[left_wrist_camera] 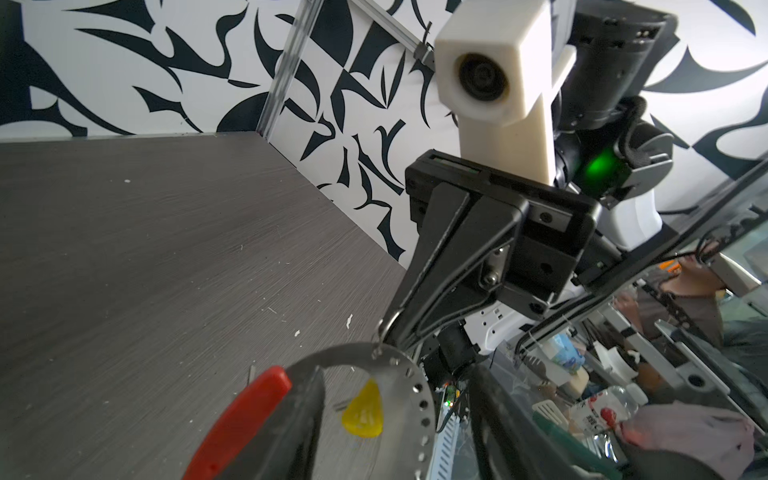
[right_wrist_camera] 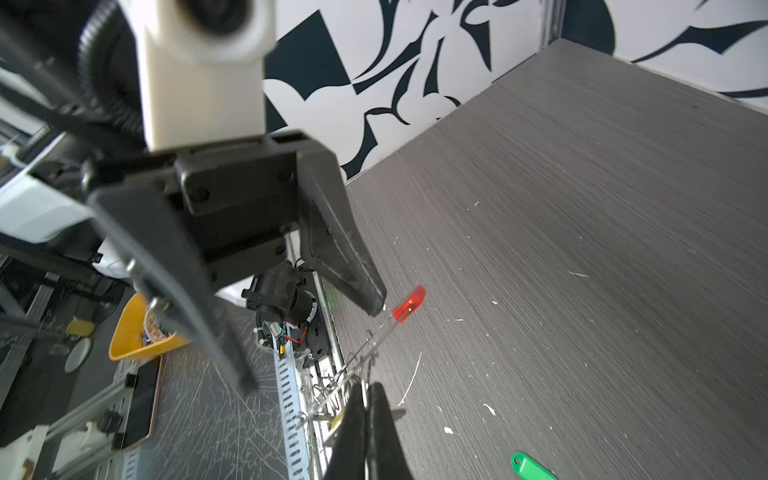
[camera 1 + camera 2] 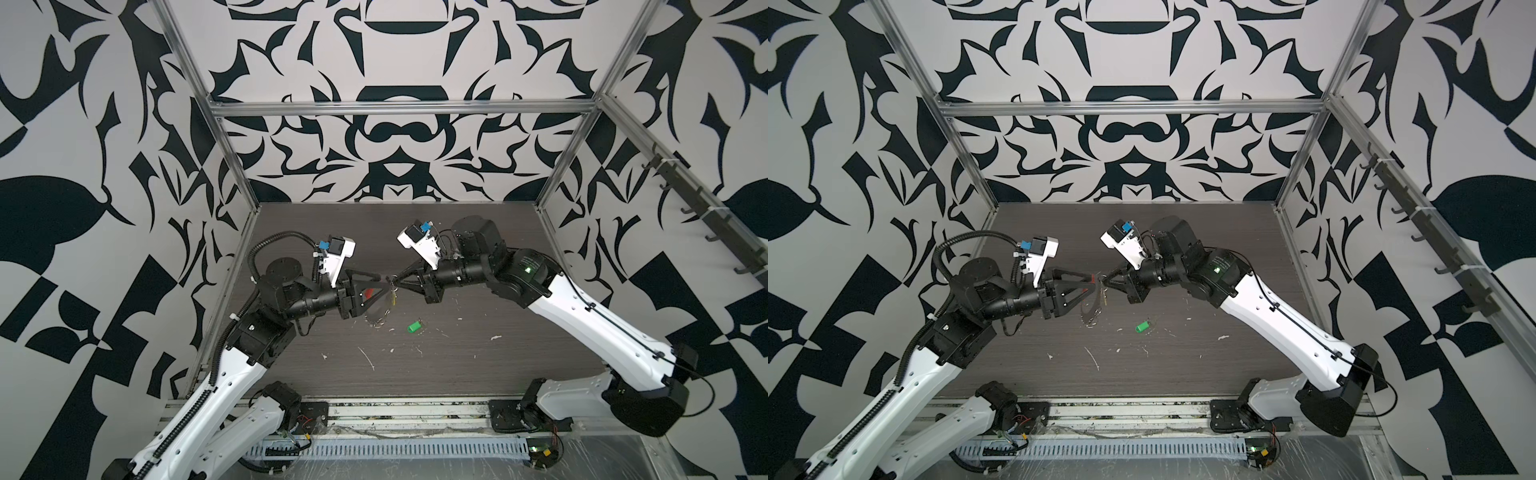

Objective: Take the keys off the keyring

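Red sleeve, left wrist view: the red sleeve [image 1: 241,424] lies along the outer side of one of the left fingers [image 1: 291,419].
Keyring: the keyring [image 1: 419,397] arcs from the sleeve over that finger. It looks hooked on the finger, not pinched.
Yellow key: the yellow key [image 1: 363,411] hangs inside the arc, between the left fingers.
Right gripper: the right gripper [image 1: 392,332] is closed, nipping a small silver ring [image 1: 384,324] at the arc's top.
Left gripper, right wrist view: the left gripper [image 2: 311,347] stands wide, with nothing spanning its jaws. The sleeve's end pokes out just past one fingertip.
Loop axis: seen edge-on, the wire runs straight from the sleeve to the right gripper's closed tips.
Green key: the green key [image 2: 532,463] lies flat on the table [image 2: 582,208], off the loop.
Top views: in both top views the grippers meet tip to tip in the air, with the loop hanging below them. The green key rests apart, on the right arm's side.
Coming move: likely freeing the yellow key. The right gripper is nearer its ring, and the pull probably runs along the wire, away from the left gripper.
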Action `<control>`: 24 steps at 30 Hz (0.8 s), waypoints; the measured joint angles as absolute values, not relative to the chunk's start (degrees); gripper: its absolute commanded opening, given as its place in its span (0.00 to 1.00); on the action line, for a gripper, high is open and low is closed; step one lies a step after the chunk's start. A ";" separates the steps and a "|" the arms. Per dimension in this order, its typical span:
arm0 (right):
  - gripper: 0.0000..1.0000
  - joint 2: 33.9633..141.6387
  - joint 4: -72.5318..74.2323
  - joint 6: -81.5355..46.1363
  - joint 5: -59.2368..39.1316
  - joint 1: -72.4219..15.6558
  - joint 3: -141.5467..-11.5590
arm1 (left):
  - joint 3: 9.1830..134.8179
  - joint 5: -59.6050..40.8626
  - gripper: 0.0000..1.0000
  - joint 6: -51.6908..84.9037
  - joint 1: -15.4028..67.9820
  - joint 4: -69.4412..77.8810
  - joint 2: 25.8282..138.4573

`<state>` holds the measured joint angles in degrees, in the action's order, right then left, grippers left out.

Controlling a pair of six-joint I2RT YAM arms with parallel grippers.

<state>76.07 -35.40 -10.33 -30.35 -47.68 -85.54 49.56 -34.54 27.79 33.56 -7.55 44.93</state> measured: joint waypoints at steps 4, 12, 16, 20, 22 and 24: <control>0.00 78.24 -38.54 -12.67 -25.98 -49.06 -89.23 | 49.56 -27.40 0.65 25.34 37.91 -11.44 44.07; 0.00 80.82 -42.98 -15.14 -20.12 -51.27 -91.15 | 49.65 -16.67 0.62 21.41 44.23 -15.73 45.69; 0.00 80.84 -43.79 -16.03 -18.96 -51.27 -91.35 | 51.13 -9.63 0.49 18.31 49.06 -19.03 47.53; 0.00 80.84 -44.42 -16.40 -18.55 -51.24 -92.20 | 52.14 -2.46 0.41 16.23 52.86 -21.34 48.82; 0.00 80.84 -44.84 -16.43 -18.55 -51.27 -92.62 | 52.27 0.47 0.38 15.38 53.84 -22.39 48.97; 0.00 80.84 -45.34 -16.43 -18.55 -51.27 -93.01 | 52.36 2.72 0.34 14.66 54.43 -23.03 49.17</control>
<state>80.84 -45.34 -16.43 -18.55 -51.27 -93.01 52.36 2.72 14.66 54.43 -23.03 49.17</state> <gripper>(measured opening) 0.045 0.373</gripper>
